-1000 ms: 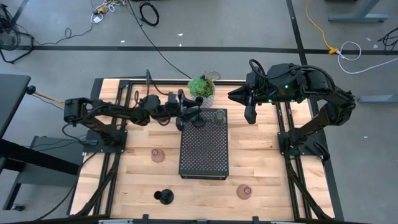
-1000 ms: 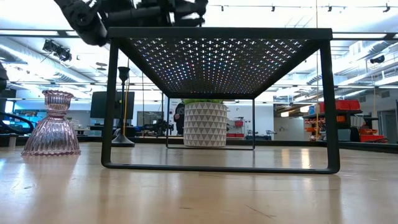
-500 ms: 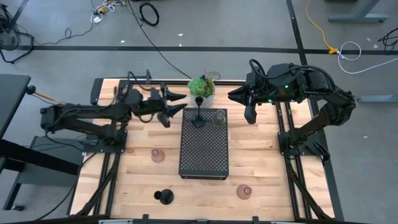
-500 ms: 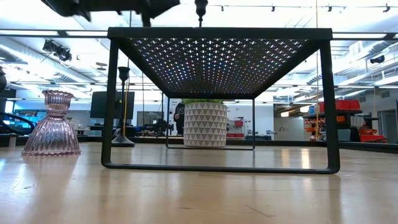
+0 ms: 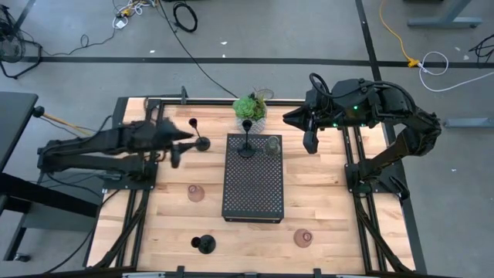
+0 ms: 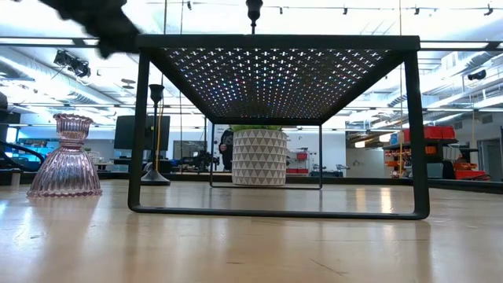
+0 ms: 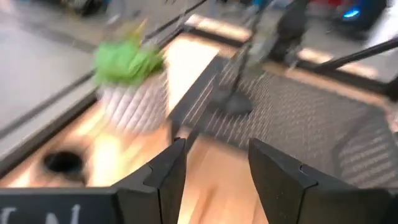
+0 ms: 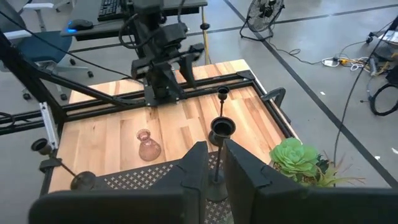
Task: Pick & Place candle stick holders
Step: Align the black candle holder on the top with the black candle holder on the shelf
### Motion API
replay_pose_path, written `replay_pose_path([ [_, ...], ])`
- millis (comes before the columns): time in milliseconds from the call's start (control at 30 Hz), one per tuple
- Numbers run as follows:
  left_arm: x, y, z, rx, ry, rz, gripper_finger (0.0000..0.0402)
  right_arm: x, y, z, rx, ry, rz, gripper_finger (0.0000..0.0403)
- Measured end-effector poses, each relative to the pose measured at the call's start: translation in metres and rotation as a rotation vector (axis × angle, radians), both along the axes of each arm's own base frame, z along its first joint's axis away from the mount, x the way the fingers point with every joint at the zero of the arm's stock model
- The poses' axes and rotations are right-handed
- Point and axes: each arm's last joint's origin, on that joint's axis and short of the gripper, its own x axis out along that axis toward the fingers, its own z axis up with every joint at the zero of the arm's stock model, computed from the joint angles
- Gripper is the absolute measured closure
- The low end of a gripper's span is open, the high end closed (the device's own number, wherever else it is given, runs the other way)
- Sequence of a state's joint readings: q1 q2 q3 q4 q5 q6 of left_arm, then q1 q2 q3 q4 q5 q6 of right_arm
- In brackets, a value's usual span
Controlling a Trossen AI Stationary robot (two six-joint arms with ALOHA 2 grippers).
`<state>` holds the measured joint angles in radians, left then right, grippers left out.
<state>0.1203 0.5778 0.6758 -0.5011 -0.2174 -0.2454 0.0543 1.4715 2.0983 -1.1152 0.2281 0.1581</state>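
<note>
One black thin-stemmed holder [image 5: 245, 148] stands upright by its round base on the far left corner of the black perforated tray [image 5: 253, 189], beside a clear glass cup [image 5: 272, 145]. A second black holder [image 5: 202, 143] stands on the table left of the tray, and a third [image 5: 204, 245] near the front. Two pinkish cups [image 5: 196, 192] [image 5: 303, 237] stand on the table. My left gripper [image 5: 182, 142] is open and empty, left of the second holder; its fingers [image 7: 165, 174] are spread. My right gripper [image 5: 311, 143] hovers shut right of the tray's far end.
A green potted plant [image 5: 250, 109] stands just behind the tray's far edge. The tray is a raised stand on thin legs [image 6: 141, 134] with free room under it. Bare wood lies at the near left and the right of the table.
My left gripper has drawn back from the tray's far left corner toward the table's left edge. The black holder it was at stays upright on the tray. My right arm has kept still.
</note>
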Motion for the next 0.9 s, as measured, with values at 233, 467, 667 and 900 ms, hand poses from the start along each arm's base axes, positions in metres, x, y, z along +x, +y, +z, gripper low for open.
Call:
replay_pose_path([
  [233, -0.032, 0.001, -0.021, 0.050, 0.075, 0.232, 0.0225, 0.001, -0.001, 0.001, -0.013, -0.015, -0.027, 0.0355],
  [467, -0.019, 0.004, -0.071, 0.043, 0.061, 0.302, 0.0225, 0.001, -0.002, 0.003, -0.022, -0.033, -0.076, 0.0355],
  [667, -0.012, 0.008, -0.104, 0.064, 0.007, 0.357, 0.0225, 0.001, -0.002, 0.003, 0.011, -0.043, -0.092, 0.0355],
  [900, -0.009, 0.013, -0.128, 0.052, -0.126, 0.415, 0.0225, 0.001, -0.002, 0.003, 0.054, -0.054, -0.114, 0.0355],
])
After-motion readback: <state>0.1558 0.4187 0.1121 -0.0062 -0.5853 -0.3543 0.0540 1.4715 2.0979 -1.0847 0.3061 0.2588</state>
